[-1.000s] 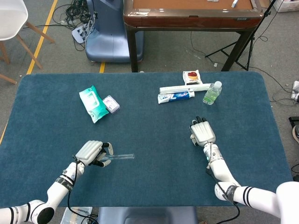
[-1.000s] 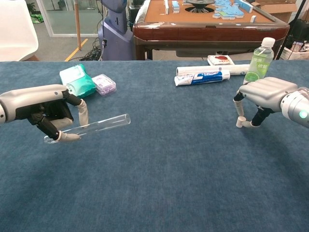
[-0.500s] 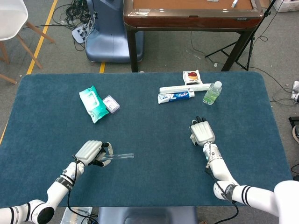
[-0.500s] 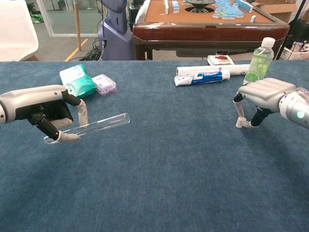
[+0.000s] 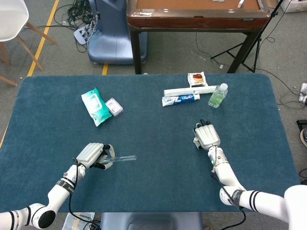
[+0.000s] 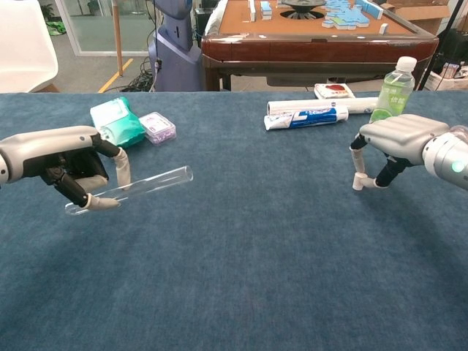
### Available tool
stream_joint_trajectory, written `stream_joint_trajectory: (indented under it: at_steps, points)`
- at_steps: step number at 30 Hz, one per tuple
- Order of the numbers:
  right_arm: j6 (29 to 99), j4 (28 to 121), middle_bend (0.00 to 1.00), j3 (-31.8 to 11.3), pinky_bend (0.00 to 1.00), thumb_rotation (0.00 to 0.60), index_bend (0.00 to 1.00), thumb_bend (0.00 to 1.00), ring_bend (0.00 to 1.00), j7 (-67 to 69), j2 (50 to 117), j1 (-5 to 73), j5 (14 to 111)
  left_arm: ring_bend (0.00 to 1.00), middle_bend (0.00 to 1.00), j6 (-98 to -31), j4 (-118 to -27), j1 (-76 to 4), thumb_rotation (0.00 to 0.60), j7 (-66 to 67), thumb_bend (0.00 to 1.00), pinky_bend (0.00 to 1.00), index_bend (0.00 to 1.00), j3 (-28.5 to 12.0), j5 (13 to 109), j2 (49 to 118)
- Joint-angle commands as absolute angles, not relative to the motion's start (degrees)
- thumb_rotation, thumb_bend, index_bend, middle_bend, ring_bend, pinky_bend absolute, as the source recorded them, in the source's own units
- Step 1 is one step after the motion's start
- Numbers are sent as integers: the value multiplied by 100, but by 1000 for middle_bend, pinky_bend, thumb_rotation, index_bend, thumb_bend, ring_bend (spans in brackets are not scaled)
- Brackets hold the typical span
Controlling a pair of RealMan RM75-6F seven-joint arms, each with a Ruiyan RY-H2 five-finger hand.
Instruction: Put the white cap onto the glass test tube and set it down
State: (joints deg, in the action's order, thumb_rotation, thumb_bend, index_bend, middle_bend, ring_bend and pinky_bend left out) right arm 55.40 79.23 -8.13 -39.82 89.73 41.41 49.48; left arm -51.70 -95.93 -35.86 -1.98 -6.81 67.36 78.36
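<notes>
My left hand [image 5: 91,154] [image 6: 66,157] grips the closed end of the glass test tube [image 5: 121,158] [image 6: 139,186]. The tube is held off the blue table [image 5: 153,115], tilted, with its open end pointing right towards the table's middle. On the right side, my right hand [image 5: 207,136] [image 6: 401,140] arches low over the cloth. It pinches the small white cap [image 6: 357,182] between a fingertip and the thumb. In the head view the hand covers the cap.
At the back right lie a toothpaste tube [image 5: 181,99], a long white box [image 5: 189,90], a snack packet [image 5: 197,78] and a small plastic bottle [image 6: 391,91]. A green wipes pack [image 5: 95,106] and a small purple-topped box [image 5: 113,106] lie at the back left.
My right hand has shifted slightly left and up with the cap. My left hand has moved the tube a little; its open end has drifted slightly left.
</notes>
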Motion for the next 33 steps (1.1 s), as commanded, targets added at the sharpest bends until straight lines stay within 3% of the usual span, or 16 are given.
stream_joint_trajectory:
  at_steps: [1,12,20,33]
  points:
    - [5696,8586,282,-992,188,600,589,414,112,-3560,8558,4074,5247,952,927,-5084,-9579,-3626,600,-336,380,1000,645,-771,6648,7800]
    - [6248,10166,282,-1376,187,600,589,414,112,-2599,7913,4038,6588,952,928,-4506,-9660,-3883,600,-1014,380,1000,648,-1138,6232,7724]
    - [6558,10457,282,-1424,184,600,589,414,112,-2556,8133,4130,7141,952,928,-4268,-9783,-4089,600,-1171,380,1000,649,-1312,5978,7765]
    - [6641,10618,282,-1371,181,600,589,413,112,-2683,8331,4191,7195,952,928,-4235,-9909,-4216,600,-1282,380,1000,649,-1418,5761,7815]
